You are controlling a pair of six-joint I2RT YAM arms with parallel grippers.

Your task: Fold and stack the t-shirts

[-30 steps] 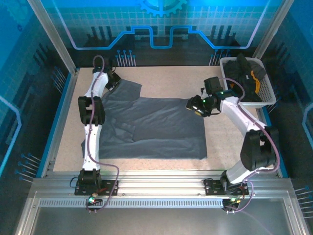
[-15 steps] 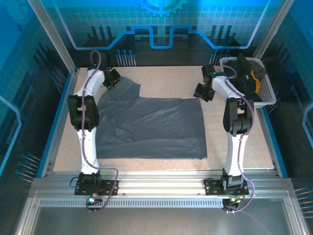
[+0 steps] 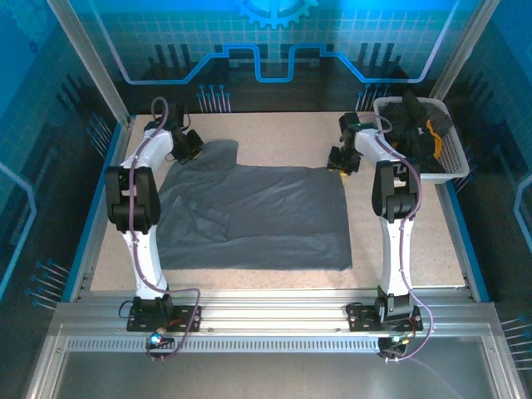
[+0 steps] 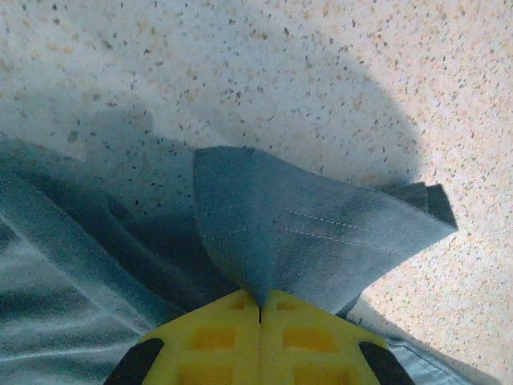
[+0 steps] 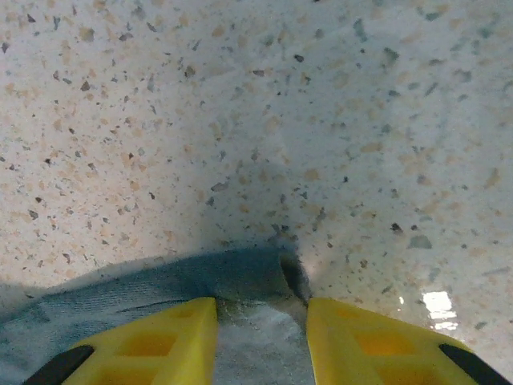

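Soft slate-grey t-shirt (image 3: 258,216) spread flat on speckled tabletop (image 3: 283,137). Upper left: left jaws clamped on its puckered, stitched edge. Upper right: right jaws apart, hem corner between.

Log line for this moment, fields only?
left end effector: shut on grey t-shirt | right end effector: open, astride its far corner

grey t-shirt (image 3: 249,216): plain slate grey, pale stitch lines at hem
black t-shirts (image 3: 411,112): black, one with orange-yellow patch
basket (image 3: 457,162): white mesh
table (image 3: 283,137): beige, dark and tan speckles
left gripper (image 4: 260,298): yellow fingers, black corners
right gripper (image 5: 260,321): yellow fingers, black corners
arms (image 3: 143,249): white, black joints
back wall (image 3: 332,33): blue, pale grid
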